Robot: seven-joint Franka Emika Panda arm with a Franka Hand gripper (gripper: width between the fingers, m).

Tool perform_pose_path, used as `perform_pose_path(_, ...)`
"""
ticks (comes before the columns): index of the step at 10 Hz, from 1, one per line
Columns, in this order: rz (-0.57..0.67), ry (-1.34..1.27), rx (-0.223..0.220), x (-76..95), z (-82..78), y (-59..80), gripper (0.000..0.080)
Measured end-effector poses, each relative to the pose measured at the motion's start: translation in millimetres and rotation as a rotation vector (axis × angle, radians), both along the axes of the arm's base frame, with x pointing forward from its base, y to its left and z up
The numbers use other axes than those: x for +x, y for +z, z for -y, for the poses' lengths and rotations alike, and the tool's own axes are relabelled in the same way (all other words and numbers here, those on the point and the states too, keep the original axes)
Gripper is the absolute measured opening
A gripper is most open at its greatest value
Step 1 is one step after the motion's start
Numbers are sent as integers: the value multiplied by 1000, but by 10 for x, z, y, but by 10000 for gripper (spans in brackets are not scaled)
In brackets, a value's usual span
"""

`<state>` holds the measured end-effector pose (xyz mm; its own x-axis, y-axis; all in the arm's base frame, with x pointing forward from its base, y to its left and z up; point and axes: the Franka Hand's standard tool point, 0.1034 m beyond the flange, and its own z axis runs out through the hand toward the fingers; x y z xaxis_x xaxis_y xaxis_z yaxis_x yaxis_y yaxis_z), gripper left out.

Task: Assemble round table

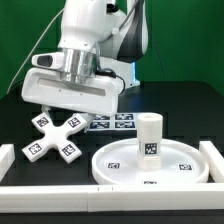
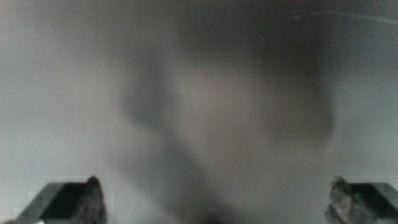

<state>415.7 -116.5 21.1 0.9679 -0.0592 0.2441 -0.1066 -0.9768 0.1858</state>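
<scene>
The large rimmed round disc (image 1: 150, 165) lies flat at the front on the exterior view's right. The short cylinder leg (image 1: 149, 136) stands upright on it, with a tag on its side. The cross-shaped foot piece (image 1: 57, 138) lies on the black table on the exterior view's left. My gripper (image 1: 68, 108) hangs just above the foot piece, slightly behind it. In the wrist view the gripper (image 2: 217, 200) shows two fingertips (image 2: 71, 203) far apart, with only a grey blur between them. It is open and holds nothing.
The marker board (image 1: 115, 122) lies behind the foot piece and the disc. Long white border walls run along the front (image 1: 60, 192) and on the exterior view's right (image 1: 213, 160). A short wall piece (image 1: 6, 155) sits at the exterior view's left edge.
</scene>
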Motion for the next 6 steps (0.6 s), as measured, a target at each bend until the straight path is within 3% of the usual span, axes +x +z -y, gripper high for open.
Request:
perform_pose_path(2,-53,9,42,-35,0,200,643)
perform_pose_path(4,-94,-2,111,9,-23,523,648)
perform_pose_path(6,-171,-9,158,98,11,643,649)
